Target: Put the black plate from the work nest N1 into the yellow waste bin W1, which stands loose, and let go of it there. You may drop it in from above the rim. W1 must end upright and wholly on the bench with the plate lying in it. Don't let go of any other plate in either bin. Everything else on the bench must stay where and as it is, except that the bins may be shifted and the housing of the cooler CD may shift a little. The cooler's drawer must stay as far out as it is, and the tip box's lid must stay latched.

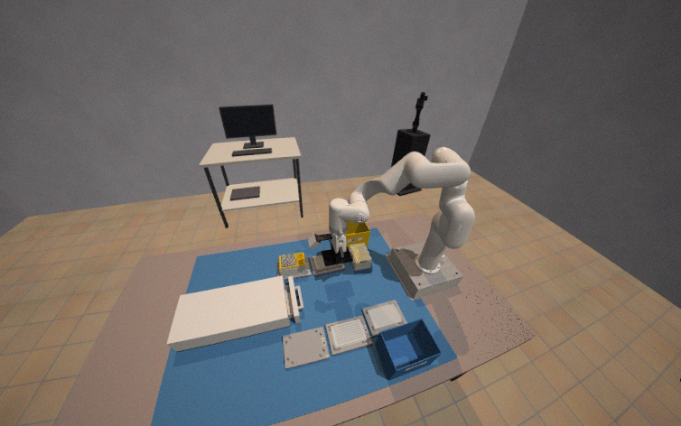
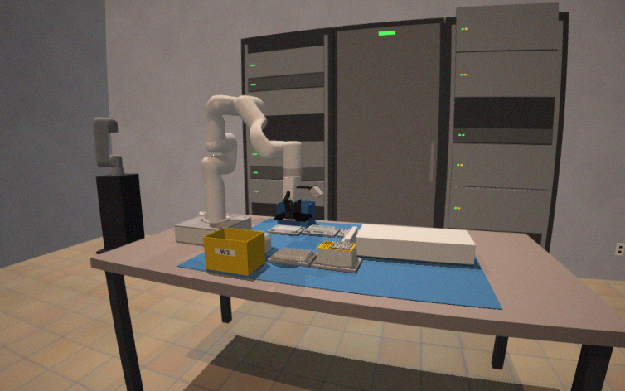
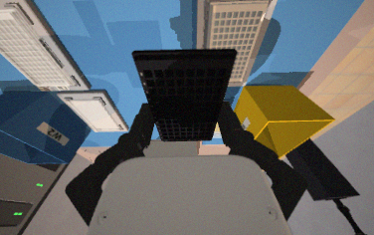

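At the wrist camera, nearest thing is the end effector [image 3: 187,130], fingers spread wide and clamped on the two long edges of the black plate [image 3: 186,95]. Plate is held flat, lifted off the bench [image 2: 530,295], sticking out forward past the fingertips. Looks like a rigid gridded well plate, probably light and stiff; smooth plastic sides could slip, so the side-edge pinch near the plate's rear half seems right, though the front overhangs a lot. Just right of the plate in the wrist view sits the yellow waste bin W1 [image 3: 280,117], upright and open, not yet under the plate. Below, blue mat [image 3: 303,30] with a pale plate [image 3: 234,35] beyond. Left of the end effector, blue bin W2 [image 3: 30,134] and a white plate [image 3: 94,111]. Farther off, cooler CD [image 2: 414,242] and rack cabinets [image 2: 387,124].
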You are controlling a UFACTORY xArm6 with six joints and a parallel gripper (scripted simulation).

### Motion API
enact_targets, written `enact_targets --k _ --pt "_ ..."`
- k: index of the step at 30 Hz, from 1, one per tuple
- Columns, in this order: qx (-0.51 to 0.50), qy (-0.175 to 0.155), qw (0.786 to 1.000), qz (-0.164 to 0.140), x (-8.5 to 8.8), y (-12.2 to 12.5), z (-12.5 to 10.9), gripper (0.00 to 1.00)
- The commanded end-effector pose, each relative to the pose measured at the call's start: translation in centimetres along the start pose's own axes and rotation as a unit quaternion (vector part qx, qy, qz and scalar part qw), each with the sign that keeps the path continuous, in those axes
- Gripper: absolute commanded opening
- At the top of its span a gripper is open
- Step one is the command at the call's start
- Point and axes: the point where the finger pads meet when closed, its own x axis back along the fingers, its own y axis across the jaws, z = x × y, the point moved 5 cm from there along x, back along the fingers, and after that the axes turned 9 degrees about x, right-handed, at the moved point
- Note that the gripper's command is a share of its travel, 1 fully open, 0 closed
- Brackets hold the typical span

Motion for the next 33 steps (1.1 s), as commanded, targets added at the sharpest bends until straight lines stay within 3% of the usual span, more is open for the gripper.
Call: enact_targets --k 1,33 --pt "0.0 0.002 1.0 -0.001 0.2 0.6 -0.4 0.0" --pt "0.0 0.002 1.0 -0.001 0.2 6.1 -5.5 0.0"
